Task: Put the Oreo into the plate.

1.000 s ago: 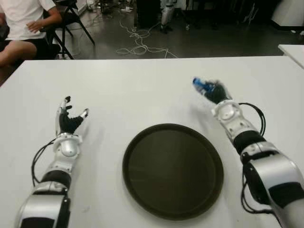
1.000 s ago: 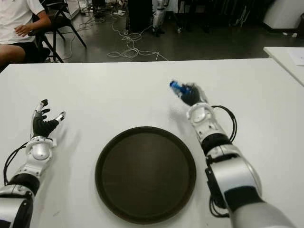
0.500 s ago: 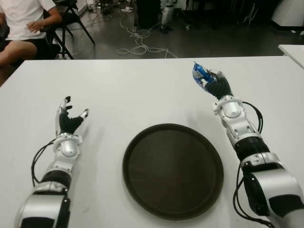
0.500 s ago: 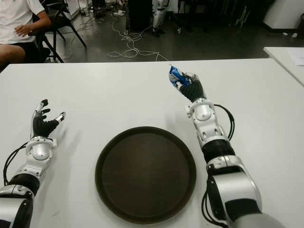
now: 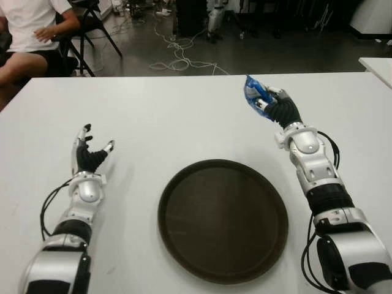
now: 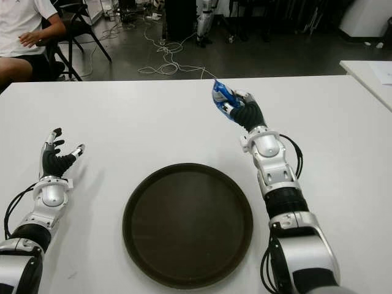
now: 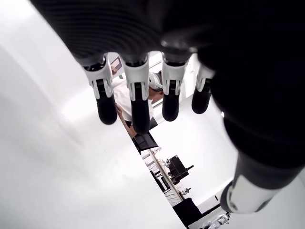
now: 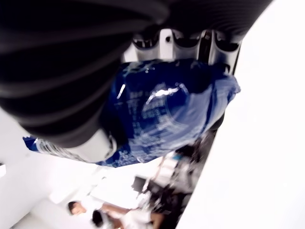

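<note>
A blue Oreo packet point(image 5: 254, 96) is held up in the air by my right hand point(image 5: 278, 110), whose fingers are shut on it point(image 8: 162, 114). It hangs above the white table point(image 5: 184, 116), beyond the far right rim of the round dark plate point(image 5: 223, 219). Nothing lies in the plate. My left hand point(image 5: 90, 156) shows at the left of the plate with its fingers point(image 7: 138, 95) spread and holding nothing.
A person in a white shirt point(image 5: 27, 30) sits on a chair past the table's far left corner. Cables point(image 5: 177, 58) lie on the floor behind the table. Another white table point(image 5: 376, 66) edge shows at the far right.
My right hand has lifted the Oreo packet higher and slightly away from me and leftward. The left hand has not moved.
</note>
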{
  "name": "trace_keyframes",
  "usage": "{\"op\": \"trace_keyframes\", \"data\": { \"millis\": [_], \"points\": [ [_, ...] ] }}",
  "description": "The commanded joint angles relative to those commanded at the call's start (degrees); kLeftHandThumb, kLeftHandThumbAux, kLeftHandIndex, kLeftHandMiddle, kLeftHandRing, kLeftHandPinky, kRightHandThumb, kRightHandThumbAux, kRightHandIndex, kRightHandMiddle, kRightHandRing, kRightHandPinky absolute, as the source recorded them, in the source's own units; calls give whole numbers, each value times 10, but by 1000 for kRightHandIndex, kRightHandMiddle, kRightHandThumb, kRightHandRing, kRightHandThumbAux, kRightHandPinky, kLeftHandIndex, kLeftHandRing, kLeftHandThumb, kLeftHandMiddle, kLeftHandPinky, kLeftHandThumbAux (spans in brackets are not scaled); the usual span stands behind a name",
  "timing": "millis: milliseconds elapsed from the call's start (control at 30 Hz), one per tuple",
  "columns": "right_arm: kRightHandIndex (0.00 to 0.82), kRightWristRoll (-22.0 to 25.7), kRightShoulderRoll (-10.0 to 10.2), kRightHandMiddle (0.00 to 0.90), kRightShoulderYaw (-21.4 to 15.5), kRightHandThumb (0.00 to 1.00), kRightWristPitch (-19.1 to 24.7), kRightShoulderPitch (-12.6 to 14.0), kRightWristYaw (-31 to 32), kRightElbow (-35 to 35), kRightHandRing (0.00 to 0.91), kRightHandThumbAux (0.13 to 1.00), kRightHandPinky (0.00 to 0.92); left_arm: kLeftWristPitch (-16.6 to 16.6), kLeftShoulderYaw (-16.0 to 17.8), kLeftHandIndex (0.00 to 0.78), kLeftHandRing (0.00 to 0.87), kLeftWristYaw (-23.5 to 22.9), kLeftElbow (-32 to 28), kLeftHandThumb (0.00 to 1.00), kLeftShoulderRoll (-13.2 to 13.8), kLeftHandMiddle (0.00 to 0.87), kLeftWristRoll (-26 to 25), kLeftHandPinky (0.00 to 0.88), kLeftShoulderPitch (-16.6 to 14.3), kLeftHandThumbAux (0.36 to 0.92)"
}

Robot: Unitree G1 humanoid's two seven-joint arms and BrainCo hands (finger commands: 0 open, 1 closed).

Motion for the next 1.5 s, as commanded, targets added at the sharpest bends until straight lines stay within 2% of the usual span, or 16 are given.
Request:
{"op": "trace_keyframes", "data": {
  "millis": [267, 533, 633, 733, 933, 1133, 1333, 1500],
  "points": [
    [440, 26, 5, 797, -3, 706, 26, 22, 27, -62, 804, 718, 805, 4, -1, 74, 135, 3, -1, 223, 0, 130, 1, 137, -1, 704],
    [437, 86, 10, 769, -3, 710, 103, 61, 80, -185, 785, 717, 791, 3, 0, 80, 162, 4, 3, 243, -1, 148, 1, 189, -2, 708],
    [437, 110, 3, 767, 1, 715, 139, 67, 112, -215, 781, 717, 788, 0, -1, 81, 161, 3, 3, 246, 0, 148, 2, 184, -2, 708],
    [436, 112, -7, 763, 10, 713, 157, 75, 133, -237, 775, 717, 777, -1, -2, 80, 159, 4, 2, 246, 0, 144, 3, 182, 0, 710],
    [438, 106, -22, 783, 21, 710, 173, 83, 166, -263, 787, 716, 791, 2, 1, 76, 142, 1, -1, 253, -1, 136, -2, 154, 0, 706],
    [440, 102, -35, 804, 32, 710, 182, 87, 187, -279, 807, 715, 808, 2, 0, 77, 148, -1, 1, 250, 0, 137, -1, 169, 0, 703],
    [441, 98, -40, 806, 37, 713, 184, 93, 191, -294, 811, 714, 811, 1, -2, 68, 129, -1, -3, 218, 1, 125, 2, 129, 2, 705],
    [441, 97, -44, 808, 42, 713, 180, 100, 200, -305, 814, 714, 812, 1, -2, 70, 139, 0, -3, 222, 1, 128, 2, 156, 2, 710]
  ]
}}
